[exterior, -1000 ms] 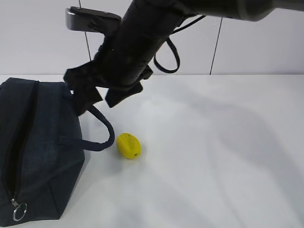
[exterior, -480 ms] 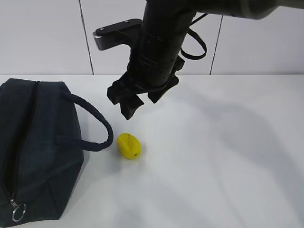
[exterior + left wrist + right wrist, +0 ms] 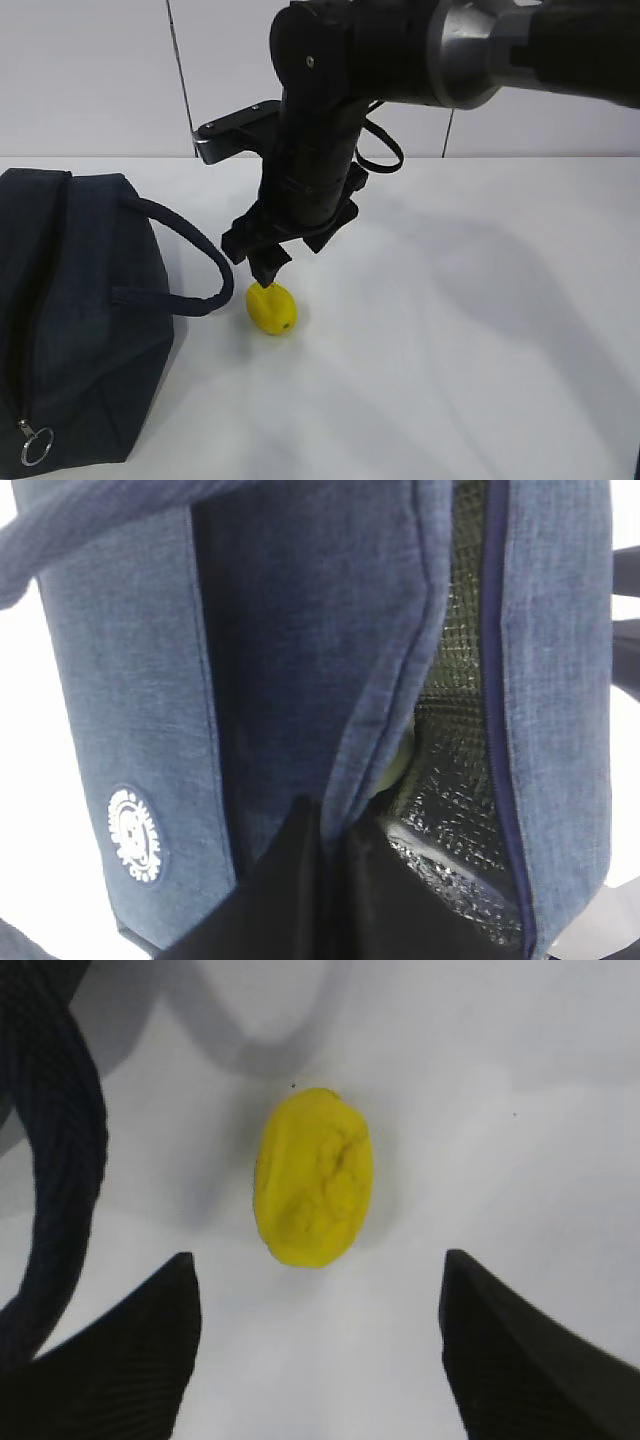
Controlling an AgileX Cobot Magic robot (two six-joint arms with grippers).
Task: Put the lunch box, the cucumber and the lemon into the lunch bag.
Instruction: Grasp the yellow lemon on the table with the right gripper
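Note:
The yellow lemon [image 3: 271, 307] lies on the white table just right of the navy lunch bag [image 3: 80, 300]. My right gripper [image 3: 265, 268] hangs open directly over the lemon, still a little way above its top. In the right wrist view the lemon [image 3: 314, 1175] lies just ahead of the gap of the right gripper [image 3: 318, 1265], whose jaws stand wide apart. My left gripper [image 3: 335, 830] is shut on the fabric edge of the bag's opening [image 3: 380, 710], with the silvery lining [image 3: 450, 780] showing. A pale green sliver [image 3: 402, 763] shows inside. The cucumber is hidden.
The bag's loop handle [image 3: 205, 262] droops toward the lemon and shows at the left of the right wrist view [image 3: 55, 1160]. A metal ring zipper pull [image 3: 35, 446] hangs at the bag's near end. A white panelled wall stands behind the table.
My right gripper has swung from the bag's handle to the right and come down over the lemon. The handle still loops out from the bag.

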